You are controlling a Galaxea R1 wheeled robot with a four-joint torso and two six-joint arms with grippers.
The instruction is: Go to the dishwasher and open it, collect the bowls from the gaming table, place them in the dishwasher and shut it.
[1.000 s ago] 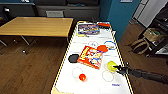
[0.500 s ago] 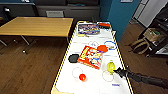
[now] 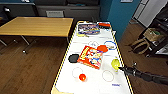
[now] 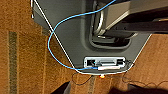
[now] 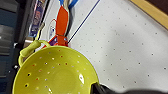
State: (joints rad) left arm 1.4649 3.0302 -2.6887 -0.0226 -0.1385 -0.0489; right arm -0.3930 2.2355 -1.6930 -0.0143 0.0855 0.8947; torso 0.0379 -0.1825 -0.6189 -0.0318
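Held up over the table near right edge of gaming table (image 3: pixel 62 82), yellow-green perforated bowl (image 3: pixel 115 63) meets right gripper (image 3: pixel 121 68) at its near rim; loop handle points away. Finger state: closed on the rim. Right arm nearer; left wrist over floor.

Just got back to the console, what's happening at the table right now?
The robot stands at the gaming table. Its right arm reaches in over the table's right edge, the right gripper at the yellow-green perforated bowl. It has hold of the bowl and is holding it up. A red box, a black disc and an orange ball lie nearby.
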